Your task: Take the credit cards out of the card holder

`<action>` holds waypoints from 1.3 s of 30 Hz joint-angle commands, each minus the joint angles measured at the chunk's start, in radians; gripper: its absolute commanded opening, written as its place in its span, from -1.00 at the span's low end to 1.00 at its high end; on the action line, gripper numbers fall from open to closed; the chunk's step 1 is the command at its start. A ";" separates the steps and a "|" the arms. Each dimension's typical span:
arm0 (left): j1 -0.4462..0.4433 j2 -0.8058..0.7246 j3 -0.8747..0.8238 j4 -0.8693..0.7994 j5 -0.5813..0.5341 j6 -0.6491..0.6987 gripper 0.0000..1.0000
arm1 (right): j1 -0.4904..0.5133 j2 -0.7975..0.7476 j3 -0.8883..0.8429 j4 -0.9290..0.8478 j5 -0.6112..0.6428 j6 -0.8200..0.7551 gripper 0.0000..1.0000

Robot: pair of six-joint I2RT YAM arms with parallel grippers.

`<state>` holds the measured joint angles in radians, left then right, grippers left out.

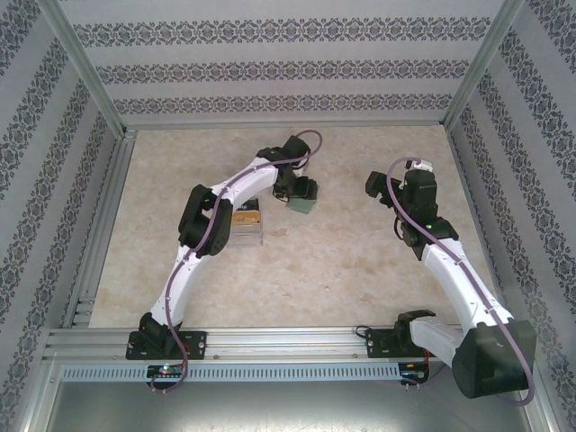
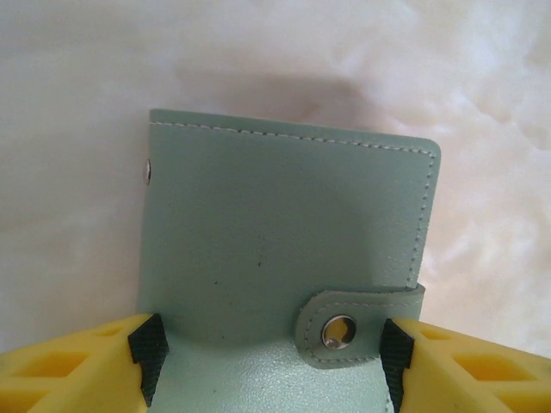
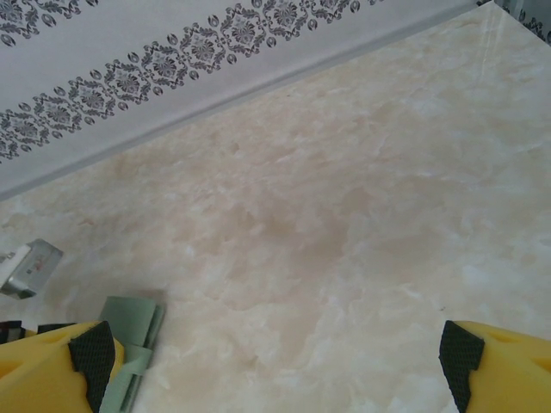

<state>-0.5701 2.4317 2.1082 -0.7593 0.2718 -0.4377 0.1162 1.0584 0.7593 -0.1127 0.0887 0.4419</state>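
Left fingers (image 2: 77,366) sit either side of the card holder (image 2: 284,224), pads right at its edges. Pinching or only touching? I can't tell. Holder's closed, its snap strap (image 2: 362,323) close by one pad. And the right fingers (image 3: 508,366) gape wide above the bench (image 3: 344,215), holder well away from both tips.

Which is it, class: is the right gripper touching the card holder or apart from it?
Apart. The top view shows a stretch of bare table between the right gripper and the card holder.
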 commanded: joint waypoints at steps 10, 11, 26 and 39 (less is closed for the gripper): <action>-0.137 -0.126 -0.212 0.158 0.050 -0.283 0.53 | 0.040 0.001 0.100 -0.169 0.037 -0.071 0.96; -0.134 -0.145 -0.217 0.156 0.028 -0.283 0.58 | 0.046 0.005 0.107 -0.179 0.040 -0.080 0.97; -0.010 -0.543 -0.539 0.221 -0.160 -0.337 0.99 | 0.258 0.276 0.221 -0.297 0.037 -0.101 0.70; 0.042 -0.685 -0.643 0.227 -0.223 -0.349 0.99 | 0.415 0.623 0.361 -0.376 0.081 -0.099 -0.07</action>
<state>-0.5407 1.7786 1.4826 -0.5514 0.0803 -0.7689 0.5182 1.6436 1.0714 -0.4507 0.1307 0.3443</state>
